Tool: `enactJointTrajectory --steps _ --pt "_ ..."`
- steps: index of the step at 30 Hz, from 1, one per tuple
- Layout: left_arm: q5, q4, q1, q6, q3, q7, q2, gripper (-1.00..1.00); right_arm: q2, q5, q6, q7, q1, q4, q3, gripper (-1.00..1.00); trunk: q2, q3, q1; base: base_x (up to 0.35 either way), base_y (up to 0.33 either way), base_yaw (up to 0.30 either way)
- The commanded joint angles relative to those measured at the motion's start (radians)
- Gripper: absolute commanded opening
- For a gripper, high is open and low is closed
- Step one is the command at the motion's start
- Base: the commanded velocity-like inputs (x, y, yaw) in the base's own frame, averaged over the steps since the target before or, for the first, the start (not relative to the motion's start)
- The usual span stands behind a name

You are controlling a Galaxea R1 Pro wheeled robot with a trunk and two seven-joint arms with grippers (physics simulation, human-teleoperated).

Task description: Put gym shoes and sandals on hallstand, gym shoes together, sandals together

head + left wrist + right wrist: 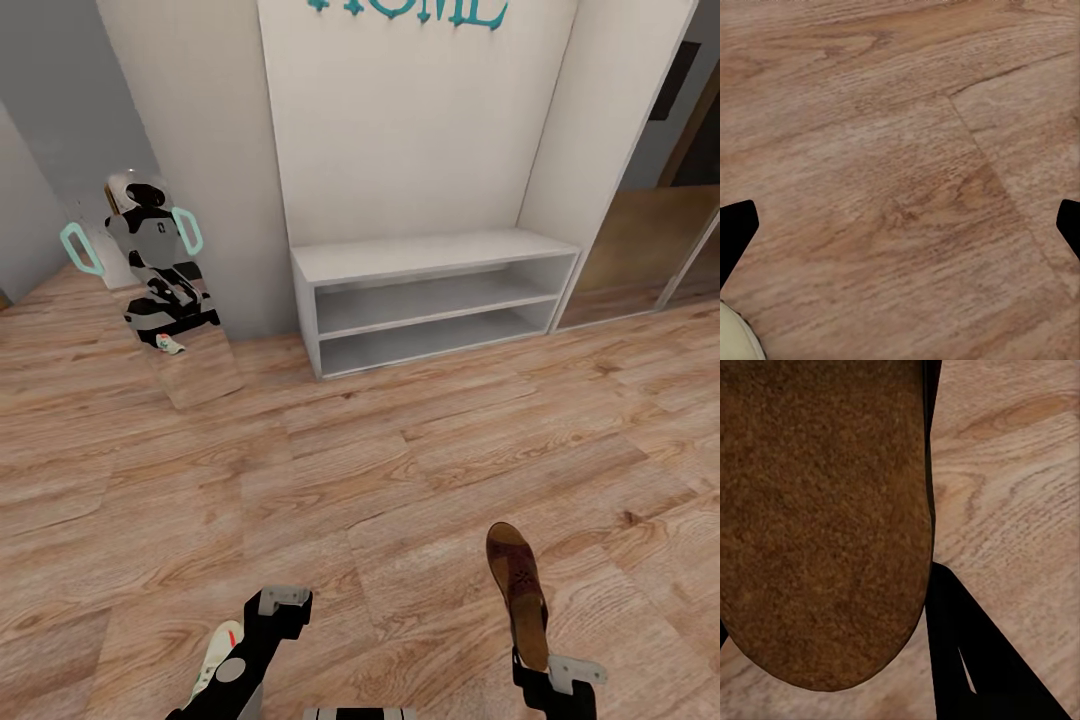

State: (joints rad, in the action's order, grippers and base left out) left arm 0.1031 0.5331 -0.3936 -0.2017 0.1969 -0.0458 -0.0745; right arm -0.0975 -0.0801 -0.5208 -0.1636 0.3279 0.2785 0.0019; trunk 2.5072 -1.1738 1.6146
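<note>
Carrying step, judged: right hand (548, 672) clamped on a sandal (517, 590) that juts forward from it, clear of the floor (400, 470). Left hand (278, 607) open, empty, a gym shoe (215, 655) just beside it. Next: drive ahead to the rack (430, 262), well beyond both hands, then set the sandal on its bench top.

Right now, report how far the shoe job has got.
Done: nothing shows on the hallstand; its bench top and both shelf slots look bare. In hand: the right gripper holds one sandal above the floor. Left: one gym shoe beside the left gripper, which looks open.
</note>
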Motion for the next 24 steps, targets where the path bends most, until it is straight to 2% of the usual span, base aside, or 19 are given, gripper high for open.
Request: enactJointTrajectory --steps 1,12,19,24 --pt "0.011 -0.001 -0.001 -0.004 0.007 -0.005 0.001 1.00 -0.001 -0.012 -0.004 0.004 0.000 -0.001 0.001 -1.00 0.000 -0.001 0.000 0.000 0.000 0.000" --pt "0.008 -0.001 -0.001 -0.005 0.007 -0.005 0.001 1.00 -0.002 -0.012 -0.004 0.004 0.000 0.000 0.001 -1.00 0.000 -0.001 0.000 -0.009 -0.011 0.000" --pt "0.005 -0.001 -0.001 -0.005 0.008 -0.005 0.000 1.00 -0.002 -0.012 -0.004 0.004 0.000 0.000 0.001 -1.00 0.000 -0.001 0.000 -0.133 -0.190 0.015" --pt "0.004 0.001 -0.001 -0.005 0.009 -0.005 -0.001 1.00 -0.002 -0.012 -0.004 0.004 0.000 0.000 0.001 -1.00 0.000 -0.001 0.000 -0.085 -0.247 0.209"
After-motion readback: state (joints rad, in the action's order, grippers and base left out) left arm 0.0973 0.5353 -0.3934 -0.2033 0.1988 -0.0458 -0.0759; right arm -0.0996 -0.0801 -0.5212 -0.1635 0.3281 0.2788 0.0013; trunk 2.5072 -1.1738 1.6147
